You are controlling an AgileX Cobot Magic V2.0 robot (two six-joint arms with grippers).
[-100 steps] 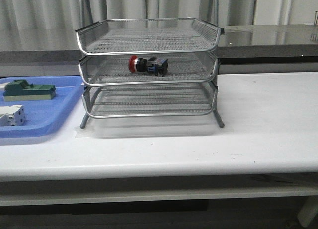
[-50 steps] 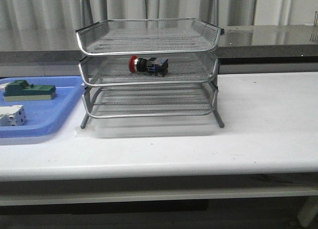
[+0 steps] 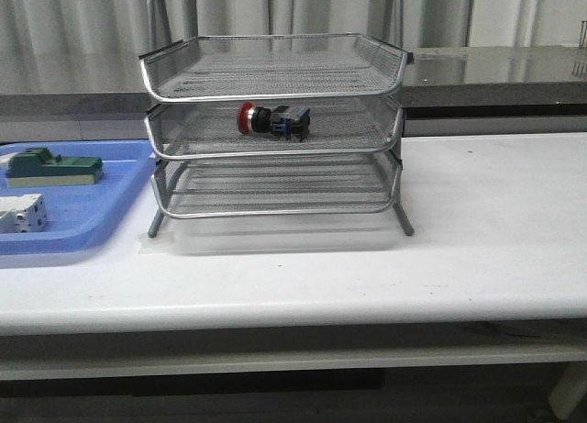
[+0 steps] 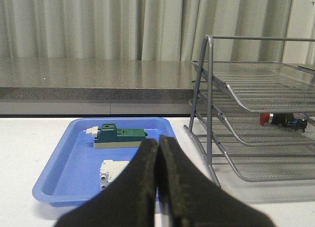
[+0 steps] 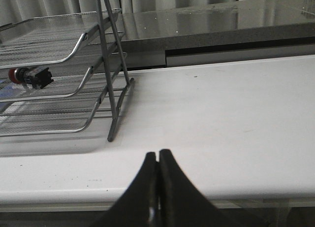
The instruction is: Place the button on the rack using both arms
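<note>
Nothing differs from earlier front frames: button lies on its side in middle tier of rack, same spot, red cap toward blue tray. Green block, white block unmoved in tray. Left gripper clenched, holding nothing. Right gripper clenched, holding nothing, above table.

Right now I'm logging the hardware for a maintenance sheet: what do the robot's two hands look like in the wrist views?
Only the fingers show. The left hand has two matte black fingers, broad at the base and tapering to points, with pale scuffing along their inner edges. The right hand has the same black tapered shape. No cables, markings or arm links are visible.
</note>
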